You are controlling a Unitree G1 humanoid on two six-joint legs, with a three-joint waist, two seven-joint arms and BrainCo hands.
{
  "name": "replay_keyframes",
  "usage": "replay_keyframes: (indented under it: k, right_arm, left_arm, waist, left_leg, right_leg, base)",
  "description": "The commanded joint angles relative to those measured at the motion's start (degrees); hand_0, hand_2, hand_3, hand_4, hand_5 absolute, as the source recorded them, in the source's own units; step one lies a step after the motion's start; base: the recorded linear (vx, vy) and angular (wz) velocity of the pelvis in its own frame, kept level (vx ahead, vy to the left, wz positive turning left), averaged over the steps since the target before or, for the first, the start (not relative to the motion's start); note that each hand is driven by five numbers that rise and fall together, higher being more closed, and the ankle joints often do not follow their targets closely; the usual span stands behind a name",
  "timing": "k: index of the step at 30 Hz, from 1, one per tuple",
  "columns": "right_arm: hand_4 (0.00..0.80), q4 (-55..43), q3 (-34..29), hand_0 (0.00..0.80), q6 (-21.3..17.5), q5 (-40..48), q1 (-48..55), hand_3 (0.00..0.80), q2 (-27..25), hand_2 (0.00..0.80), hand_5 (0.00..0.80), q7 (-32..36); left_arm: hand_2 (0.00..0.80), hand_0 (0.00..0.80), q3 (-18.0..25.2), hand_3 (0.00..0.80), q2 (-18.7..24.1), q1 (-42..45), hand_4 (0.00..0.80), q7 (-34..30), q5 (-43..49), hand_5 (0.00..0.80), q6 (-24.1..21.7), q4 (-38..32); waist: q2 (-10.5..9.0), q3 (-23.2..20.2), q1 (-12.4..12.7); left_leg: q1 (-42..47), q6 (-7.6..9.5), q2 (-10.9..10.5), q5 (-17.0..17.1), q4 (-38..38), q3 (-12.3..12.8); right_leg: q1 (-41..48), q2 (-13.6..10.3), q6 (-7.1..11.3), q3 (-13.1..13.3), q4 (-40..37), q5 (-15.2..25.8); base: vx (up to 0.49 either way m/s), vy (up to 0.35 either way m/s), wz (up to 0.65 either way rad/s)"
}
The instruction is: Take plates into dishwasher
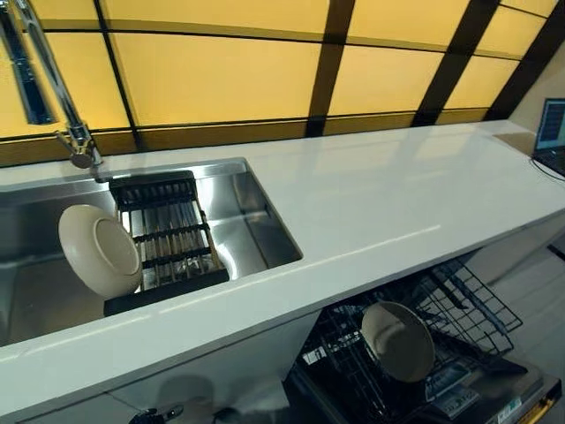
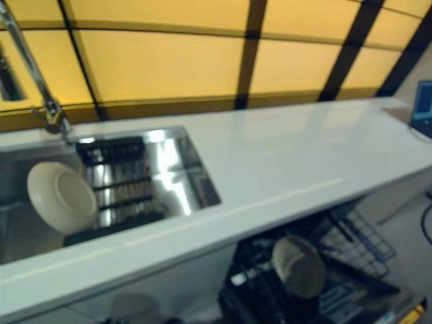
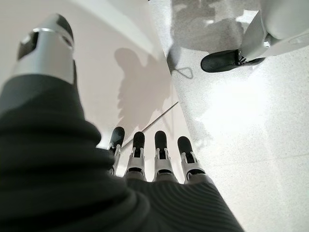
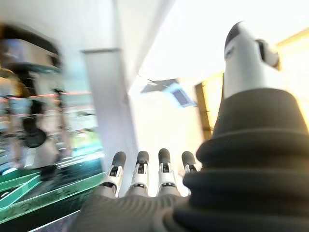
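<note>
A cream plate [image 1: 99,250] stands on edge in the steel sink [image 1: 252,221], leaning against the left side of a black drying rack [image 1: 168,234]. A second cream plate [image 1: 397,340] stands upright in the pulled-out dishwasher rack [image 1: 477,305] below the counter. My left hand [image 3: 162,145] shows in the left wrist view and at the bottom edge of both eye views, fingers straight and empty, over the floor beside the cabinet. My right hand [image 4: 140,174] shows only in the right wrist view, fingers straight, holding nothing. Neither hand is near a plate.
A white counter [image 1: 397,194] runs from the sink to the right. A chrome faucet [image 1: 62,97] rises behind the sink. A laptop screen [image 1: 552,128] sits at the counter's far right end. The open dishwasher door juts out below.
</note>
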Motion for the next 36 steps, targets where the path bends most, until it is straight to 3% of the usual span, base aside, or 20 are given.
replay_keyframes:
  k: [1, 3, 4, 12, 14, 16, 25, 36]
  right_arm:
    - [0.0, -1.79, 6.94, 0.0, -5.58, 1.41, -9.35, 0.0, -5.27, 0.0, 0.0, -4.93]
    - [0.0, -2.43, 9.13, 0.0, -6.63, 1.48, -11.76, 0.0, -4.92, 0.0, 0.0, -5.61]
    - [0.0, -3.57, 11.6, 0.0, -9.59, 0.67, -14.43, 0.0, -4.3, 0.0, 0.0, -7.27]
    - [0.0, -11.61, 18.96, 0.0, -18.7, -7.85, -22.16, 0.0, -0.7, 0.0, 0.0, -10.76]
    - [0.0, -14.19, 20.37, 0.0, -20.48, -11.6, -23.34, 0.0, -0.04, 0.0, 0.0, -9.67]
    - [0.0, -16.62, 24.14, 0.0, -25.01, -19.03, -25.87, 0.0, 0.98, 0.0, 0.0, -8.48]
    - [0.0, -19.13, 34.16, 0.0, -35.47, -28.33, -33.99, 0.0, 4.16, 0.0, 0.0, -3.63]
    - [0.0, -22.78, 36.37, 0.0, -37.06, -29.76, -36.0, 0.0, 7.99, 0.0, 0.0, -2.0]
  left_arm:
    - [0.0, 0.0, -1.34, 0.0, 3.22, -1.39, 0.0, 0.43, 0.06, 0.0, -1.44, 0.94]
    - [0.0, 0.0, -1.38, 0.0, 3.12, -1.45, 0.0, 0.31, 0.31, 0.0, -1.42, 1.16]
    - [0.0, 0.0, -1.51, 0.0, 3.1, -1.47, 0.0, -0.03, 1.01, 0.0, -1.42, 1.46]
    - [0.0, 0.0, -3.6, 0.0, 3.19, -1.37, 0.0, -3.33, 5.92, 0.0, 0.13, 0.1]
    - [0.0, 0.0, -4.09, 0.0, 3.37, -1.38, 0.0, -3.59, 6.86, 0.0, 0.27, -0.31]
    - [0.0, 0.0, -5.01, 0.0, 4.13, -1.62, 0.0, -4.0, 8.71, 0.0, 0.03, -0.52]
    - [0.0, 0.0, -7.08, 0.0, 6.21, -2.33, 0.0, -4.39, 11.71, 0.0, -0.89, -2.25]
    - [0.0, 0.0, -9.21, 0.0, 6.87, -0.91, 0.0, -4.83, 14.59, 0.0, -3.63, -4.19]
  waist:
    - [-2.46, -1.62, 3.33]
    - [-2.53, -1.68, 3.55]
    - [-2.77, -1.82, 4.19]
    - [-4.26, -0.77, 6.69]
    - [-4.54, -0.24, 7.15]
    - [-5.32, 0.72, 8.25]
    - [-7.63, 3.95, 11.78]
    - [-8.1, 6.49, 14.55]
  left_leg:
    - [0.01, 2.9, -1.46, -4.78, 1.87, -2.96]
    - [-0.01, 2.9, -1.51, -4.78, 1.89, -3.21]
    - [0.01, 2.94, -1.64, -4.8, 1.9, -3.68]
    - [-0.94, 3.12, -1.69, -4.74, 2.55, -5.44]
    - [-1.23, 3.13, -1.65, -4.61, 2.42, -5.82]
    - [-1.84, 3.09, -1.55, -4.29, 2.17, -6.32]
    - [-4.29, 2.75, -1.56, -2.85, 1.24, -9.0]
    - [-5.86, 2.25, -1.79, -1.77, 0.74, -10.83]
  right_leg:
    - [-3.6, -1.1, 6.1, -1.29, 0.09, 7.62]
    - [-3.46, -1.18, 6.09, -1.56, 0.07, 7.52]
    - [-3.24, -1.23, 6.06, -2.01, 0.01, 7.43]
    - [-2.96, -1.13, 6.28, -3.69, 0.09, 7.61]
    - [-3.05, -1.07, 6.34, -4.16, -0.01, 7.75]
    - [-3.25, -0.98, 6.49, -5.06, -0.11, 7.96]
    - [-4.14, -0.57, 6.61, -8.23, -0.01, 8.41]
    - [-4.68, -0.57, 6.45, -11.17, 0.04, 8.52]
  base:
    - [0.043, 0.012, 0.1]
    - [0.045, 0.005, 0.16]
    - [0.058, -0.005, 0.2]
    - [0.05, -0.032, 0.16]
    - [-0.001, -0.046, 0.21]
    - [-0.005, -0.046, 0.18]
    - [-0.005, -0.043, 0.26]
    - [0.035, 0.003, 0.17]
